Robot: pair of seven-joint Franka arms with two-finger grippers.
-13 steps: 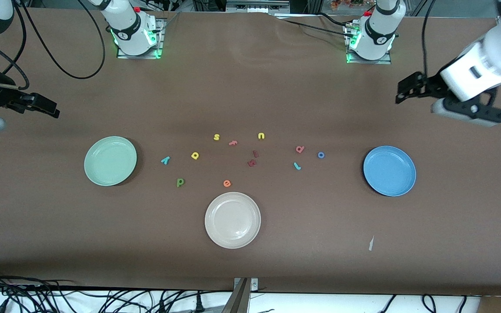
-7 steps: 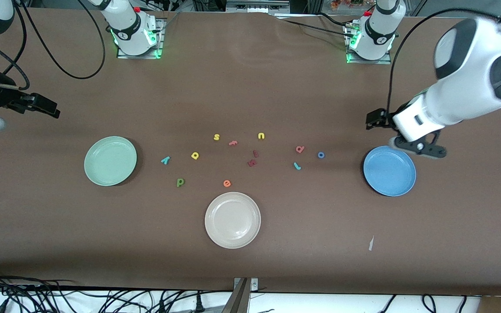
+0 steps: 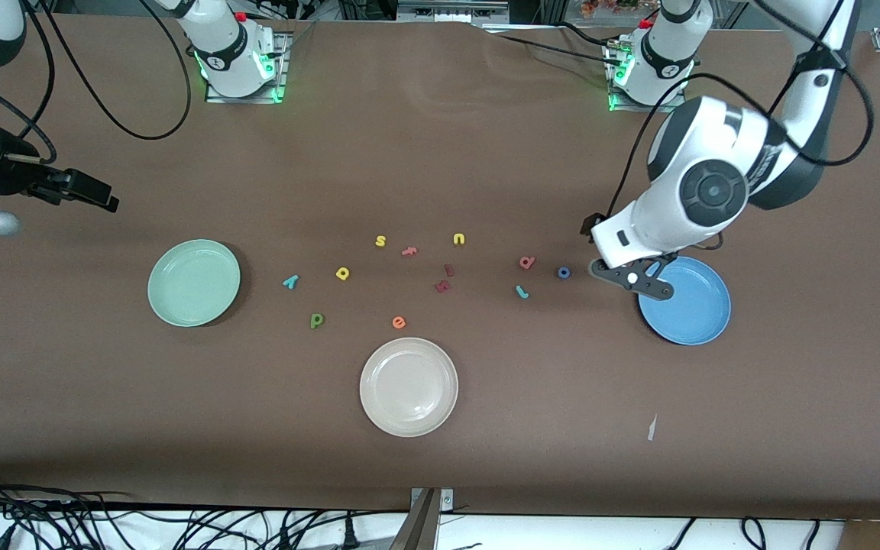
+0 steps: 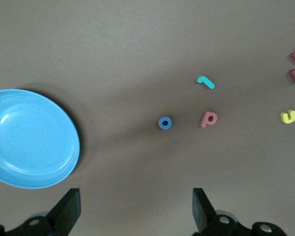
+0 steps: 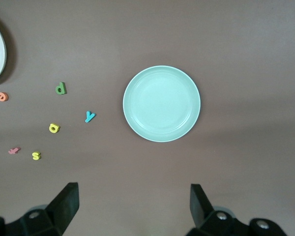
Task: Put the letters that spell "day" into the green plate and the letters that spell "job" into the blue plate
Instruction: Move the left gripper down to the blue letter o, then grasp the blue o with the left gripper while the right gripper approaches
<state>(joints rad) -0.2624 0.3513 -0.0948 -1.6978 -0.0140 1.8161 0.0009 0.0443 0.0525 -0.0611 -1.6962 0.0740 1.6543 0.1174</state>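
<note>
Blue o (image 3: 564, 272), at nine o'clock of the blue plate (image 3: 696, 325), looks the first target: left gripper (image 4: 132, 209) hovers by it, jaws released, needing descent, while right gripper (image 5: 132, 206) waits, jaws released.

High front view, two downward wrist views

- A cream-white plate (image 3: 409, 387) sits on the brown table (image 3: 440, 466), nearest the front camera;
- an orange e (image 3: 399, 322) lies just beside the plate's rim, farther from the camera;
- a yellow s (image 3: 380, 241), a pink f (image 3: 409, 250) and a yellow u (image 3: 459, 239) form a loose row farther back;
- two dark red letters (image 3: 444, 279) lie close together;
- a small pale scrap (image 3: 651, 428) lies near the table's front edge.
</note>
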